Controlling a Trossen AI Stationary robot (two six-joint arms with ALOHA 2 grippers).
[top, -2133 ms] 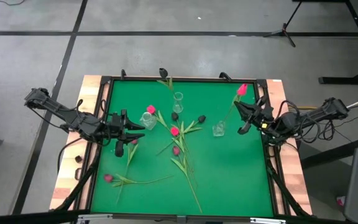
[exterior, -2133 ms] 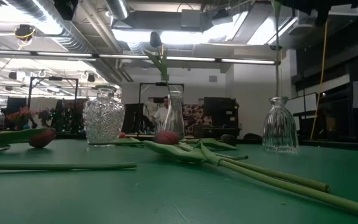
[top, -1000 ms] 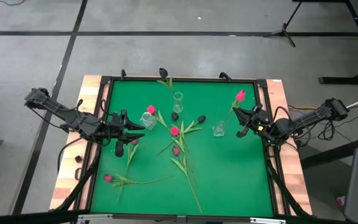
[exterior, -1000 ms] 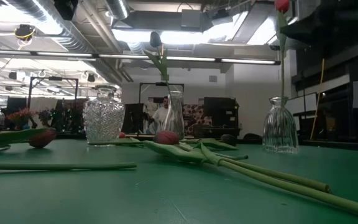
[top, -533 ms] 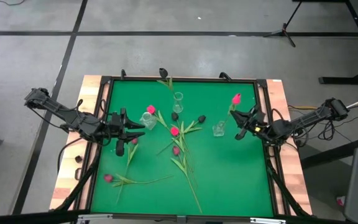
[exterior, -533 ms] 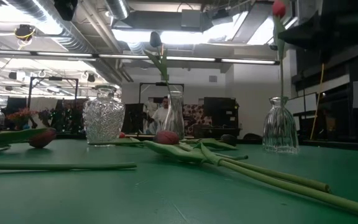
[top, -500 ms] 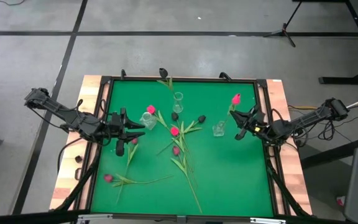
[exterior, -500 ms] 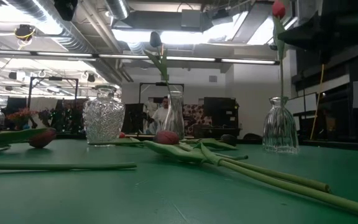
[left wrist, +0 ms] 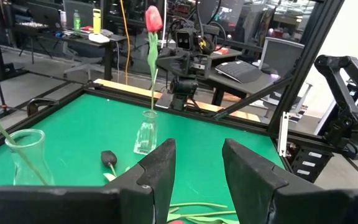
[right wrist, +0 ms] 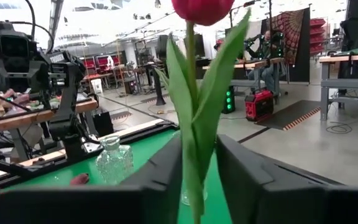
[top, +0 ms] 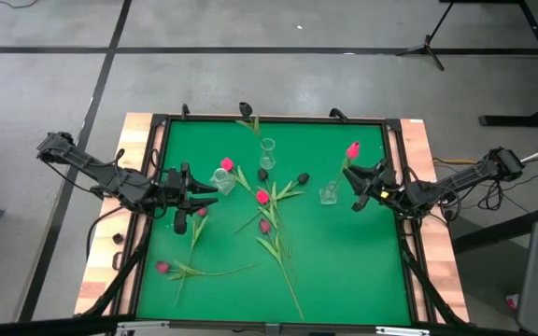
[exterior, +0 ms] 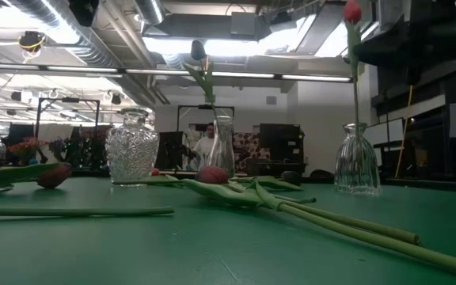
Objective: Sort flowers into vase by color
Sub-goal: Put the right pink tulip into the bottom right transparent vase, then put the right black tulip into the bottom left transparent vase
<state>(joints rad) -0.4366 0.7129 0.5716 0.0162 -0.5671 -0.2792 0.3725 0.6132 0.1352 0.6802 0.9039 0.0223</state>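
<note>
Item: red tulip [top: 352, 149], stem standing in small bell vase [top: 328, 194] at mat's right side. Right gripper [top: 361, 193] fingers flank the stem, slightly parted; I cannot tell if they grip. Left gripper [top: 197, 193] waits, parted, empty. I judge stems light, springy; hold mid-stem, never the head.

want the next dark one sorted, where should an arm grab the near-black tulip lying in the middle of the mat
Grip the dark tulip on its thin green stem, just behind the head, not on the soft bloom. It lies flat on the green mat, so come straight down from above with the jaws set across the stem. Leaves and other stems crowd its lower end, so staying near the head looks cleaner.
</note>
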